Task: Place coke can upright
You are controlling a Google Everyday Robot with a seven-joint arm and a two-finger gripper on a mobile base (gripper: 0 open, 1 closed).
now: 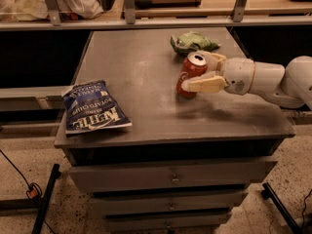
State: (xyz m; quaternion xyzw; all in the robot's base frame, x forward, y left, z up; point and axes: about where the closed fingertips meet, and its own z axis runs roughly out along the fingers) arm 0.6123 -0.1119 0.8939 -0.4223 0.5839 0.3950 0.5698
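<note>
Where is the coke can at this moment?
In the camera view, the coke can is right of centre on the grey table, slightly tilted, between the open gripper's fingers, just in front of the green snack bag.

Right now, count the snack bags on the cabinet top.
2: blue Kettle bag at the front-left edge; green bag at the back, behind the coke can between the open pincer's fingers.

hand is open around tilted coke can over cabinet.

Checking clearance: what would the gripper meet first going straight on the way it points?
The gripper, over the table's right side, is open around the coke can; past it lies bare surface, then possibly the Kettle chips bag, depth unclear.
</note>
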